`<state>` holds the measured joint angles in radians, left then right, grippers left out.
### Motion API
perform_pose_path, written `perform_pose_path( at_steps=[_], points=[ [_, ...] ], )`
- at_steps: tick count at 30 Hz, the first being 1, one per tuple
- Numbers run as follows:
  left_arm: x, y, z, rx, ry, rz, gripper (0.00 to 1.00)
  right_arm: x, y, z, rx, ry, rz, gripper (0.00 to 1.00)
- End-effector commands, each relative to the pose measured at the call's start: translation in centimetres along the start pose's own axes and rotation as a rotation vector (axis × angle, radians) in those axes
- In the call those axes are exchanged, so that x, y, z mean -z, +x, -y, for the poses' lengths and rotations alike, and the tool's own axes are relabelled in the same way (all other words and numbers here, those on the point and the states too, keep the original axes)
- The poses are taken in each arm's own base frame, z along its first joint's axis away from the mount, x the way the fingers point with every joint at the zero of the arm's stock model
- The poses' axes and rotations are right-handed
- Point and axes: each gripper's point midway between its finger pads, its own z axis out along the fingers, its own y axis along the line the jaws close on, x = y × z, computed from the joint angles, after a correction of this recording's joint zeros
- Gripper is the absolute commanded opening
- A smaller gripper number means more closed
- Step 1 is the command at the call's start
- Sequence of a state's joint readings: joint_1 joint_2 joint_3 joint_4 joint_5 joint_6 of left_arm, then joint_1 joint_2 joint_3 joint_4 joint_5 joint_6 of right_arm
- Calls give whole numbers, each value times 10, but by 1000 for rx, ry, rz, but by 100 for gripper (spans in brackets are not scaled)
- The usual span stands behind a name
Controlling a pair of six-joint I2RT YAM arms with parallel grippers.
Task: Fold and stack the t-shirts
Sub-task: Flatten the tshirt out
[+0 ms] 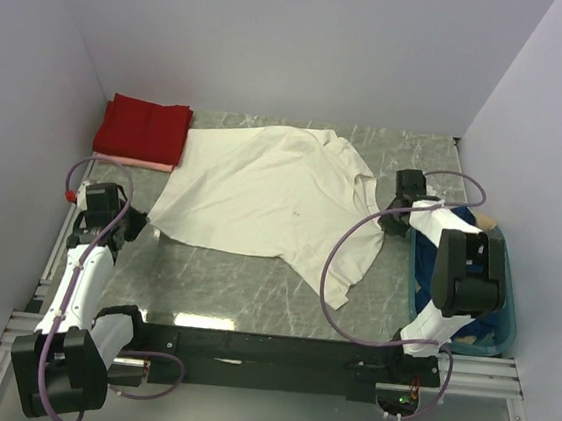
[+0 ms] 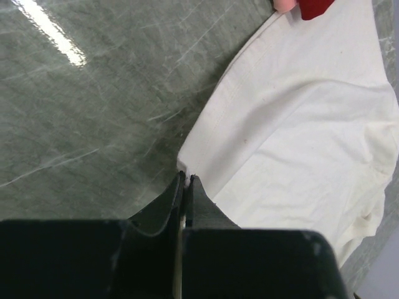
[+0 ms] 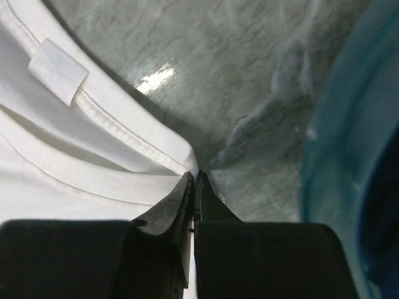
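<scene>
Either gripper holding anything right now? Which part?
Both pinch the cream-white t-shirt: left gripper at a hem corner, right gripper at a seamed edge near the neck label.

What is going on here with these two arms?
Both arms are handling the cream-white t-shirt, which lies spread out on the table. The left gripper is shut on a corner of its hem, and the right gripper is shut on its edge near the collar label. It is not yet folded. A red t-shirt is already folded at the far left corner, on top of a pale pink one. A teal basket stands at the right.
</scene>
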<state>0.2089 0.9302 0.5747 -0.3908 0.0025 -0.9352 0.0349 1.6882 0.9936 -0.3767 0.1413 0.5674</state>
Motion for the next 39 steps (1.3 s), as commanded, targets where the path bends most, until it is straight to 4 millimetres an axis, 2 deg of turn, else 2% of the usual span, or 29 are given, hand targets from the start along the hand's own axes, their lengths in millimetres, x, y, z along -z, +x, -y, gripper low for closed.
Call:
perform_pose_path(
  at_steps=[1,2,3,7,9,12,14,17,18,22,23,25,26,28,29,31,33,35,38,39],
  points=[
    [4,-9,-5,-25,-30,34,4,5,-15,13,-23,27,51,0],
    [4,-9,-8,-23,-44,33,4,5,-15,12,-21,23,55,0],
    [5,-12,-10,-25,-55,49,4,5,-20,21,-47,36,61,0],
    [4,-15,-23,-24,-107,66,10,8,-22,27,-59,36,73,0],
    [2,-12,-30,-17,-129,54,13,10,-22,27,-60,37,74,3],
    [-1,-6,-37,-4,-148,35,15,14,-23,27,-66,30,82,11],
    [-3,-3,-40,10,-156,30,18,18,-20,28,-75,25,79,23],
    [-3,0,-45,33,-159,40,27,28,-16,26,-77,-5,89,34],
    [-3,0,-46,48,-160,46,33,35,-17,26,-77,-19,106,39],
    [-7,4,-50,95,-156,55,44,57,-19,19,-52,-49,140,43],
    [-9,8,-56,103,-164,55,45,63,-12,6,-9,-81,140,43],
    [-11,9,-58,118,-165,63,46,75,-3,-7,30,-115,156,43],
    [-13,10,-62,120,-169,68,46,84,14,-29,96,-160,151,43],
    [-15,12,-64,124,-173,67,46,93,32,-44,151,-184,153,43],
    [-18,13,-66,124,-175,67,46,99,50,-60,186,-224,134,42],
    [-20,16,-69,122,-180,59,46,104,72,-71,233,-259,108,41],
    [-23,19,-71,126,-177,55,46,110,95,-79,265,-276,87,41],
    [-25,23,-70,131,-164,45,45,112,106,-76,253,-273,79,41],
    [-25,20,-67,128,-144,58,45,113,119,-60,199,-277,64,42],
    [-24,19,-67,122,-141,64,45,115,123,-48,184,-273,69,42]
  ],
)
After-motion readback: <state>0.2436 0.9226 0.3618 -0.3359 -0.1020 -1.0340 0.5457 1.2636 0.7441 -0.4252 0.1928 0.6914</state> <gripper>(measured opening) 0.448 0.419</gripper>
